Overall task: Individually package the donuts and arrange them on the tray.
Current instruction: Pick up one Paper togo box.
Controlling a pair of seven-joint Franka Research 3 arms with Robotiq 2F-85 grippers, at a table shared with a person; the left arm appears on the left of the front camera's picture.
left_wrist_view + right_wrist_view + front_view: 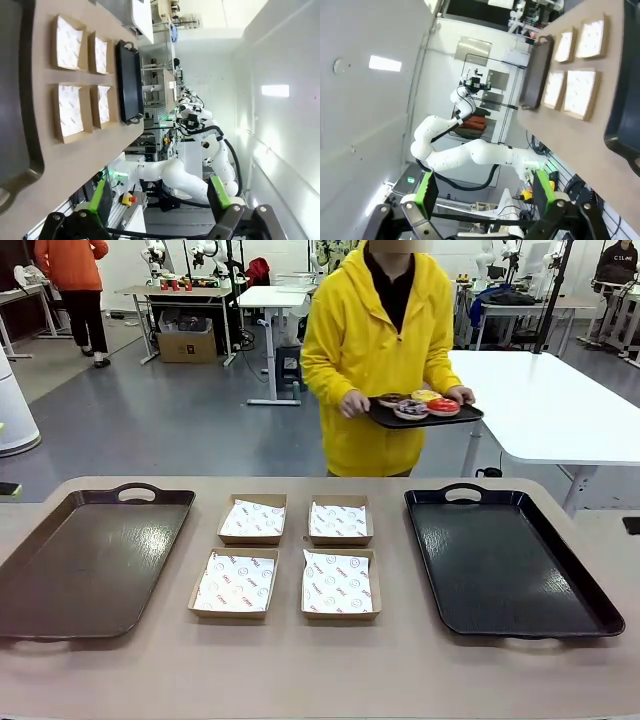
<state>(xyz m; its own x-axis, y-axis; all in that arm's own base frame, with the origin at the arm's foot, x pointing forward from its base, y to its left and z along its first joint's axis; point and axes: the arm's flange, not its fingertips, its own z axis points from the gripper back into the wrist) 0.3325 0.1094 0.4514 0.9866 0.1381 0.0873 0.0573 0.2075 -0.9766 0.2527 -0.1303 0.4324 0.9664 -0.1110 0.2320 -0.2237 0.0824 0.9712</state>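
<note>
1. Four donuts (420,403) packed close on a small dark tray (400,423), carried in the person's hands (353,403) beyond the table's far edge; none boxed yet.
2. Left gripper (160,195): jaws wide apart, nothing between the green pads. Right gripper (485,191): the same. Both well apart from the donuts.
3. On the table: four open paper-lined boxes (236,583) between a brown tray (60,590) and a black tray (500,570).
4. Probable risk: crushed or smeared icing from too hard a pinch, or a slip off a glossy top.
5. Also likely: a neighbouring donut nudged during a reach, given the tight packing.
6. Possible tipping of the hand-held tray under downward pressure.
7. Possible shifting of a light box or rucking of its paper from an off-centre drop.
</note>
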